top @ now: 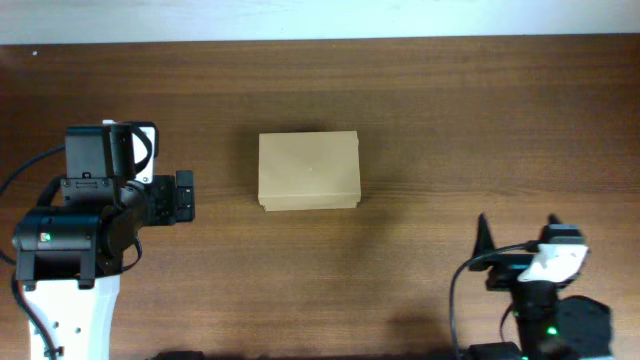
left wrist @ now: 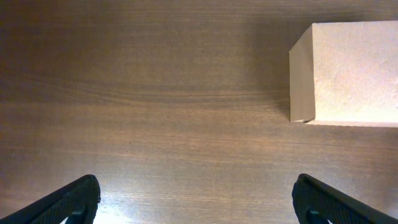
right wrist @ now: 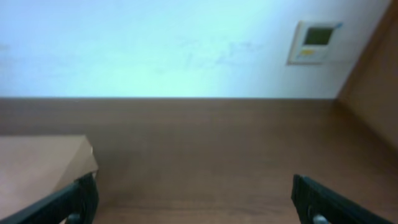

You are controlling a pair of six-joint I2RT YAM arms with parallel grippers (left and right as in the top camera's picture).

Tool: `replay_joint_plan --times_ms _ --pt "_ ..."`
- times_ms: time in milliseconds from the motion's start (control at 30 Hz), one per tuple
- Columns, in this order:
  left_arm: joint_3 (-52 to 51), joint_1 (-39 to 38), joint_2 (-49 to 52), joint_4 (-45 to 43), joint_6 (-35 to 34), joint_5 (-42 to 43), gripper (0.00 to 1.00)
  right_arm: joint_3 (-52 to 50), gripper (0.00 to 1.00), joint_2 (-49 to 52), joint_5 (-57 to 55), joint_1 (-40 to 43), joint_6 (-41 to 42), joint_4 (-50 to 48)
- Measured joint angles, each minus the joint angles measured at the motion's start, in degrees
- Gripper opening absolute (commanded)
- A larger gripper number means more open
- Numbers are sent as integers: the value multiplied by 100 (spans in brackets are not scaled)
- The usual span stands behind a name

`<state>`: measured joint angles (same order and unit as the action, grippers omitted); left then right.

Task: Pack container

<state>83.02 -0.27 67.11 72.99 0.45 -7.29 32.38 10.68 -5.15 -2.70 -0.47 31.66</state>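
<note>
The container (top: 308,170) is a plain tan cardboard box, lid shut, lying on the wooden table near the middle. It shows at the upper right of the left wrist view (left wrist: 348,71) and at the lower left of the right wrist view (right wrist: 37,165). My left gripper (top: 184,196) is open and empty, left of the box with a gap between them; its fingertips frame bare wood (left wrist: 196,199). My right gripper (top: 515,232) is open and empty at the front right, well apart from the box; its fingers also show in its wrist view (right wrist: 196,199).
A wooden table (top: 450,120) spans the view, with a white wall beyond its far edge (right wrist: 186,50). A small wall panel with a display (right wrist: 315,42) hangs at the upper right. A wooden side panel (right wrist: 379,93) stands at the right.
</note>
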Motion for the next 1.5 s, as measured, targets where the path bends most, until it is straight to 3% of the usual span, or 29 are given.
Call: replay_joint_plan --times_ms 133,400,1000,1500 --pt "0 0 0 0 0 -2 99 -855 99 -503 160 0 7 -306" --pt "0 0 0 0 0 0 100 -1639 99 -988 227 4 2 -474" --pt "0 0 0 0 0 0 100 -2444 99 -988 229 4 2 -516" --pt "0 0 0 0 0 -2 100 -2446 99 -988 229 4 2 -555"
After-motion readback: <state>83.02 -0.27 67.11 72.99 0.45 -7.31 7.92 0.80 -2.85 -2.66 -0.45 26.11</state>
